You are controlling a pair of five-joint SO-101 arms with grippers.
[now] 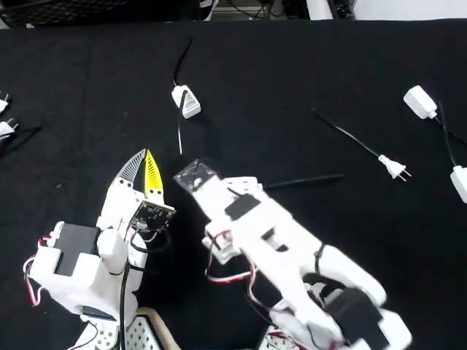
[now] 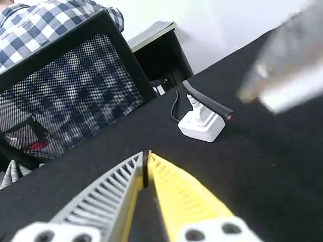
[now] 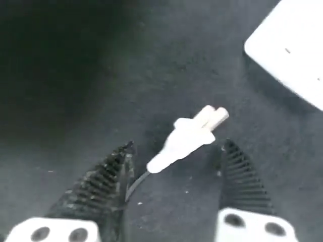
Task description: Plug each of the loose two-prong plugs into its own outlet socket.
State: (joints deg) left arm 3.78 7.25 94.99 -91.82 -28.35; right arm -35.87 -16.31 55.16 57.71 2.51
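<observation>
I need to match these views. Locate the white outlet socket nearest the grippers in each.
High view: the outlet socket lies upper centre, beyond the left gripper.
Left wrist view: the outlet socket sits past the shut left gripper.
Right wrist view: likely the white block beyond the prongs of the plug.
Shared landmark: the black table.

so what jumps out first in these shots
The right pincer stands open low over the black table, with a white plug lying between its fingers. Next to it, the yellow and grey left pincer is shut and points toward a white socket with a black cord. A second plug lies loose at the table's right side in the high view.
</observation>
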